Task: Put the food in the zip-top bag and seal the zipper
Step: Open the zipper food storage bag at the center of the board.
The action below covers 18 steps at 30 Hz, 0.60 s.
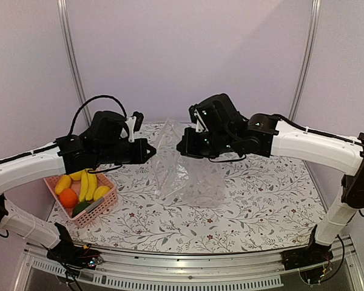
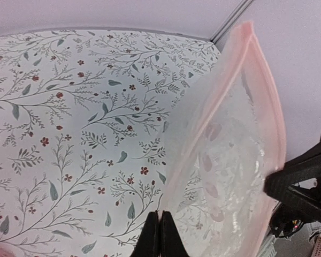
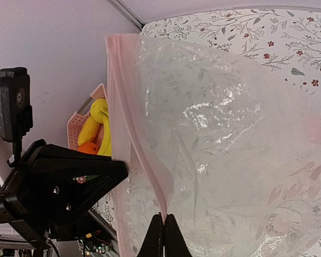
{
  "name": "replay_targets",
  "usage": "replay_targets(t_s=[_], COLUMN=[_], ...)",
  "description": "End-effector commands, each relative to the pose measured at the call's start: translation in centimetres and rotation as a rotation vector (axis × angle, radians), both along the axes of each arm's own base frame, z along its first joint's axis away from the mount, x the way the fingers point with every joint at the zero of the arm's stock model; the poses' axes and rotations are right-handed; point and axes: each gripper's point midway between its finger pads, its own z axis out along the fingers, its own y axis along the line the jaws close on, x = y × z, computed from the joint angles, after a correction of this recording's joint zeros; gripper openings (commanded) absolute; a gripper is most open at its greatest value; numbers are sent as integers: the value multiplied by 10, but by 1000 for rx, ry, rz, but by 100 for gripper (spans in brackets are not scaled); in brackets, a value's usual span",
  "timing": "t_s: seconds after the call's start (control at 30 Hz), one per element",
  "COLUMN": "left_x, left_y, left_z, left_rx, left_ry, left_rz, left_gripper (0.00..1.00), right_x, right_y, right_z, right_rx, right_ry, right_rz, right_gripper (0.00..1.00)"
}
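Left gripper (image 2: 158,231) and right gripper (image 3: 164,227) each clamp the zip-top bag's (image 1: 188,179) mouth.
Wrist views alone show the pink zipper (image 3: 117,96).

One zip-top bag (image 1: 176,173) in the middle, just the one! One pink basket (image 1: 99,211), near left. Inside it: two yellow lemon pieces (image 1: 63,183), one orange (image 1: 68,197), one dark green piece (image 1: 82,208), and bananas (image 1: 88,185) (two for sure, maybe a third, they overlap).
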Motion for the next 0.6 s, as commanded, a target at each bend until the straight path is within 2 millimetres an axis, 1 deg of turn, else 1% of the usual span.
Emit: replay_targets(t_s=[0.0, 0.13, 0.23, 0.33, 0.4, 0.43, 0.47, 0.5, 0.57], left_x=[10, 14, 16, 17, 15, 14, 12, 10, 3], left_y=[48, 66, 74, 74, 65, 59, 53, 47, 36], left_z=[-41, -56, -62, -63, -61, -58, -56, -51, -39], left_rx=[201, 275, 323, 332, 301, 276, 253, 224, 160], left_ry=[20, 25, 19, 18, 18, 19, 17, 15, 9], left_rz=[142, 199, 224, 216, 176, 151, 126, 98, 37], left_gripper=[0, 0, 0, 0, 0, 3, 10, 23, 45], right_x=[-5, -10, -13, -17, -18, -17, -17, -16, -14], right_y=[-16, -23, -24, -23, -22, -20, -20, -19, -16], right_z=[31, 39, 44, 46, 44, 42, 41, 37, 35], right_rx=[13, 21, 33, 45, 43, 40, 38, 33, 35], right_ry=[-49, -56, -51, -43, -37, -34, -33, -29, -28], right_rz=[-7, -3, 11, 29, 35, 35, 34, 30, 27], right_gripper=[0, 0, 0, 0, 0, 0, 0, 0, 0])
